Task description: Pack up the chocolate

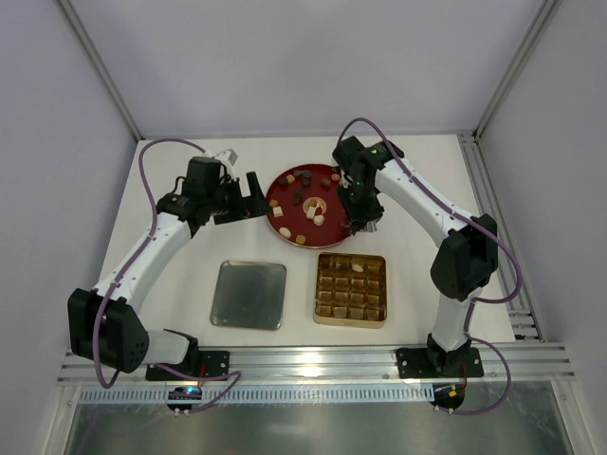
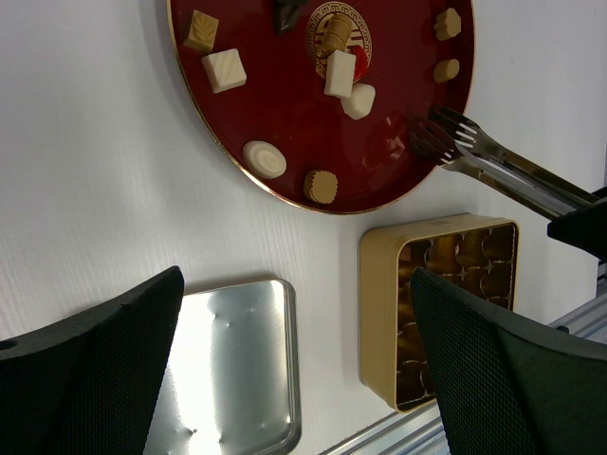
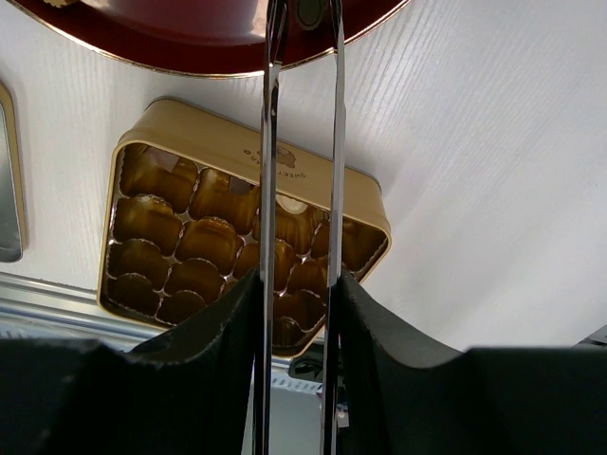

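While my right end effector (image 3: 296,284) clamps tongs (image 3: 268,142) reaching the red plate (image 3: 142,28) of chocolate (image 2: 224,70) ahead, my left end effector (image 2: 296,280) hangs wide open

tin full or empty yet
Tin nearly empty: one cream piece and two brown ones sit inside, and the rest that shows is bare gold.

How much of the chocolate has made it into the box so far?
Barely started. One cream piece and two brown ones seem to sit in the gold tin; its other cells look empty. The right gripper holds tongs with tips over the red plate, where about a dozen chocolates wait. The left gripper hangs open, and the lid lies aside.
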